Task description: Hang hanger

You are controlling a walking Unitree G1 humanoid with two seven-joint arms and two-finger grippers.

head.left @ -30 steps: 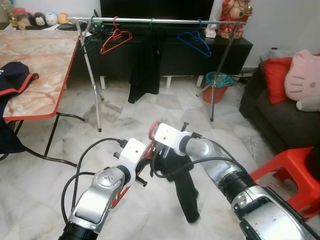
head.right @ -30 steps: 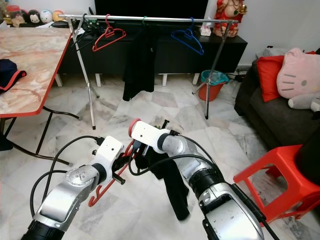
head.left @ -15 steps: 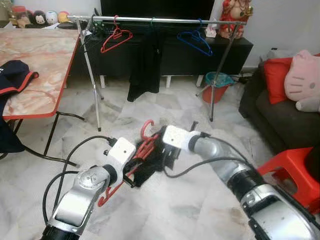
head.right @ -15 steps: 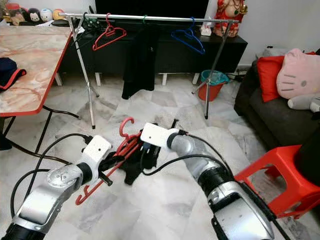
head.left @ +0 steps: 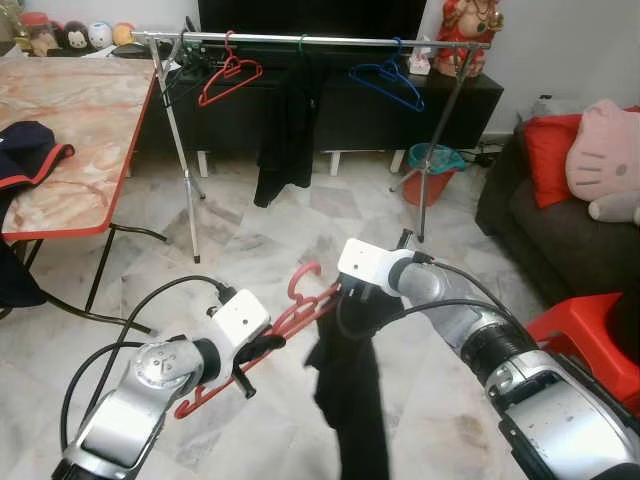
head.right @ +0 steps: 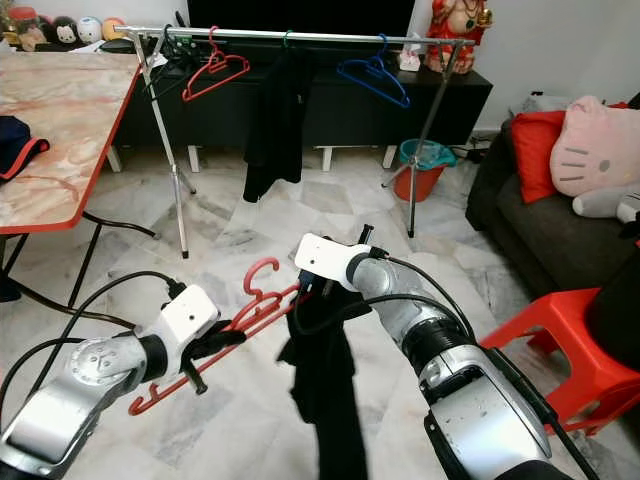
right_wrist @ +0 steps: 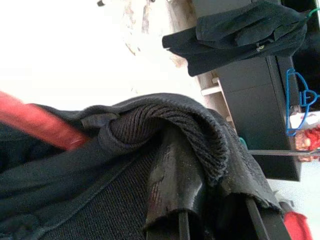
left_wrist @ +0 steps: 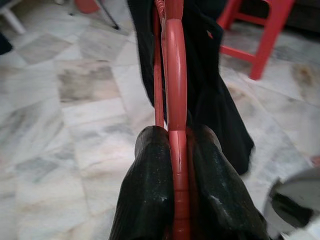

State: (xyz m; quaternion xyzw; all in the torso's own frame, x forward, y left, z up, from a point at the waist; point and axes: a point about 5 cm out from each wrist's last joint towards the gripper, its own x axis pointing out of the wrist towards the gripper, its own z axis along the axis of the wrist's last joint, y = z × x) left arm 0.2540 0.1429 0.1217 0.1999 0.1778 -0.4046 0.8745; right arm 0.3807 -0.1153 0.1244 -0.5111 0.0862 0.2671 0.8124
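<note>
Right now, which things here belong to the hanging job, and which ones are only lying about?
Job:
- red hanger, clamped in left tool
- black garment, held by right tool
- clothes rail

Lying about:
- marble table
- red stool
- pink plush cushion
- orange bin

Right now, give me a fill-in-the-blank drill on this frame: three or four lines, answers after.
1. The left gripper is shut on a ____ hanger.
2. The right gripper holds a ____ garment that droops toward the floor.
3. On the clothes rail, to the right of the hung black clothing, hangs a ____ hanger.
4. Beside the sofa stands a red ____.

Answers: red; black; blue; stool
</note>
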